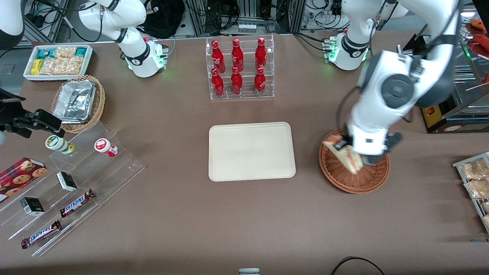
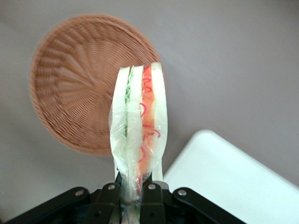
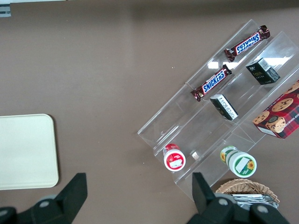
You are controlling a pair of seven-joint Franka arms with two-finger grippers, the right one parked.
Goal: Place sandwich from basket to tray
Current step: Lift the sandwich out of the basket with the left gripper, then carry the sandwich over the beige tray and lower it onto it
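Note:
My left gripper (image 1: 349, 147) hangs above the round reddish-brown wicker basket (image 1: 336, 176), shut on the sandwich (image 1: 345, 156). The sandwich (image 2: 139, 122) is a wrapped wedge of pale bread with green and red filling, pinched at its narrow end between the fingers (image 2: 152, 198) of the gripper (image 2: 132, 195) and lifted clear of the basket (image 2: 79, 84), which holds nothing. The cream rectangular tray (image 1: 251, 151) lies flat beside the basket, toward the parked arm's end of the table; a corner of the tray (image 2: 238, 182) shows in the left wrist view.
A clear rack of red bottles (image 1: 239, 68) stands farther from the front camera than the tray. A clear stepped stand (image 1: 72, 179) with snack bars and boxes, a tan basket with foil containers (image 1: 78, 103) and a white snack bin (image 1: 59, 61) lie toward the parked arm's end. Packets (image 1: 475, 179) sit at the working arm's end.

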